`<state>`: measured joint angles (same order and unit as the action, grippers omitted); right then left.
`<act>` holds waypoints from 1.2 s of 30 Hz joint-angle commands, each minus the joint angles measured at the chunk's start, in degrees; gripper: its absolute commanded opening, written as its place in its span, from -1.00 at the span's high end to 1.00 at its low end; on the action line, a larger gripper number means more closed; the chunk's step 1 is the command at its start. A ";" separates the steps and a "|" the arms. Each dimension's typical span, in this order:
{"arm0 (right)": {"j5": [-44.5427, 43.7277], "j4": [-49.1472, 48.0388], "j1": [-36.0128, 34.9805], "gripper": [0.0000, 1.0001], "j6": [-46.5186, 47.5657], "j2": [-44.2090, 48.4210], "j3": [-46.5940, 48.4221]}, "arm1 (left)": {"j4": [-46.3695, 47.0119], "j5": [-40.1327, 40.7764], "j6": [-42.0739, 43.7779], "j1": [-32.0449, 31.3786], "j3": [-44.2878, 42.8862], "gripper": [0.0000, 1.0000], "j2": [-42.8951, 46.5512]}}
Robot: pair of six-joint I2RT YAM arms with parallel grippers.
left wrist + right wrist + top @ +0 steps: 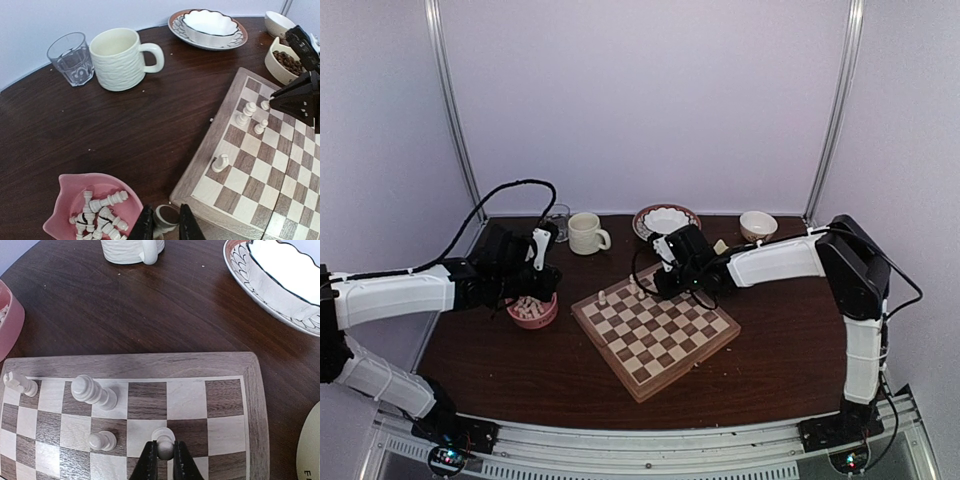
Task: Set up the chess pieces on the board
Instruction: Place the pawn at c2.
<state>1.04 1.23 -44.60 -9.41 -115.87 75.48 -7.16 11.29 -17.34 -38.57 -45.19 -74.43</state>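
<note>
Chess pieces (98,214) in pink bowl (67,186)

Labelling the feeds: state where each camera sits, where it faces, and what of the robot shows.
Top external: above and behind, looking down at the chessboard; both arms show.
Left wrist: low over the table, facing the mug; left gripper pinching a piece.
Right wrist: above the chessboard's edge, looking down; right gripper gripping a pawn.
Wrist views share the mug.

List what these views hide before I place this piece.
- Right wrist view: the pawn's base shows just beyond the right gripper's jaws; touching the board or not, unclear.
- Left wrist view: the left gripper's piece shows only its underside; type unknown.
- Top view: standing pieces too small to identify.
</note>
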 commanded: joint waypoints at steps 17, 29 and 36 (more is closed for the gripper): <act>4.33 2.14 -0.05 0.80 0.58 -1.69 2.44 | -2.16 3.12 -4.37 2.27 0.10 0.72 0.72; 4.92 2.43 -0.04 0.74 0.70 -1.75 2.74 | -2.34 3.08 -4.37 2.36 -0.16 0.72 0.32; 5.17 2.38 -0.05 0.62 0.68 -1.72 2.87 | -2.44 3.06 -4.37 2.36 -0.08 0.72 0.31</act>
<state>5.67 3.22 -44.64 -9.06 -117.08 76.71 -10.74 13.74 -21.19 -36.69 -45.10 -74.43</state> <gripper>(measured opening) 0.180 0.158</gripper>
